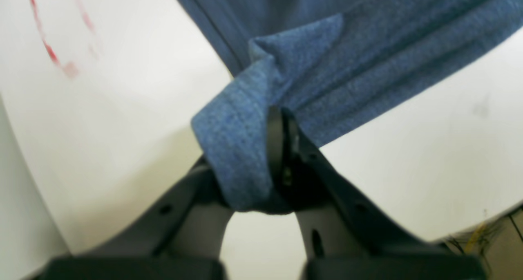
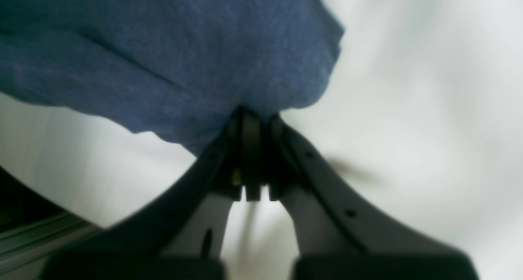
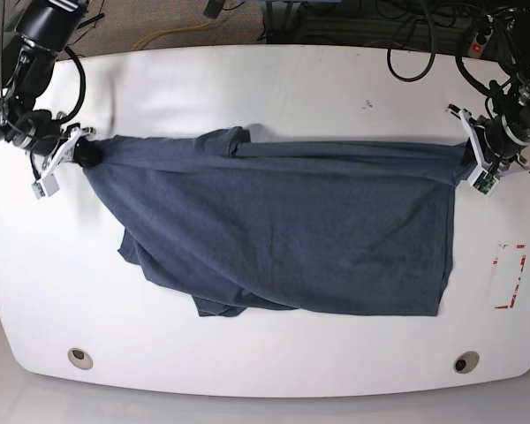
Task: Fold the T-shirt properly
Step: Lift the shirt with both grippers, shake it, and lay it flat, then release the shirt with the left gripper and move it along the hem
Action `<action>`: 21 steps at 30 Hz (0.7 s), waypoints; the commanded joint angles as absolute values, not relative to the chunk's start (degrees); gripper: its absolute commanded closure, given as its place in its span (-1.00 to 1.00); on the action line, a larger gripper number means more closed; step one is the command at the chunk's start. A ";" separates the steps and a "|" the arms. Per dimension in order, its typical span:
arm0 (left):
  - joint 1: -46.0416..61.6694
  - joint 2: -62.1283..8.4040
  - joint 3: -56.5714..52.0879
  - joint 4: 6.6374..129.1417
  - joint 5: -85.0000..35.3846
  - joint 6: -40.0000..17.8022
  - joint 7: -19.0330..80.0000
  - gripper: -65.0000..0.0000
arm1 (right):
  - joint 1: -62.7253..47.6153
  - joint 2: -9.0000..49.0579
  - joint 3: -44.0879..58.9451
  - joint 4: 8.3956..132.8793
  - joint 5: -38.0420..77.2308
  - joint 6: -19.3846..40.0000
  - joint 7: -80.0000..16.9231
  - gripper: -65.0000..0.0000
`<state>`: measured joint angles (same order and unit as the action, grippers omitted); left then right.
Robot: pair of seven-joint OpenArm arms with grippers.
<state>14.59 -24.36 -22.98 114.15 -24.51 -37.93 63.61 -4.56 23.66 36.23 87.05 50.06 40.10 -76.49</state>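
Heathered navy-blue T-shirt (image 3: 283,238) on a white table (image 3: 265,79) bearing red marks (image 3: 510,276).

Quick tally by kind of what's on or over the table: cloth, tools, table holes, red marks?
T-shirt: 1
Tools: 2, left tool and right tool, both shut on the T-shirt
Holes in table: 2, one and another
Red mark: 1
Total: 6
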 commanded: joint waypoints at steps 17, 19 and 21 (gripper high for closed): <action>25.01 -25.71 -25.36 113.63 -23.60 -37.49 55.87 0.80 | -11.91 19.74 37.49 87.96 62.20 40.00 -75.65 0.19; 25.27 -25.71 -25.36 113.63 -23.60 -37.49 55.69 0.77 | -12.00 19.74 37.76 87.96 63.96 40.00 -75.65 -0.12; 25.27 -25.71 -25.36 113.63 -23.60 -37.49 55.69 0.77 | -12.00 19.65 37.85 87.87 65.36 40.00 -75.74 -0.35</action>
<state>25.26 -24.64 -24.86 112.86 -23.42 -37.74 56.90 -12.29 18.57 37.23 86.98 63.40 39.92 -76.53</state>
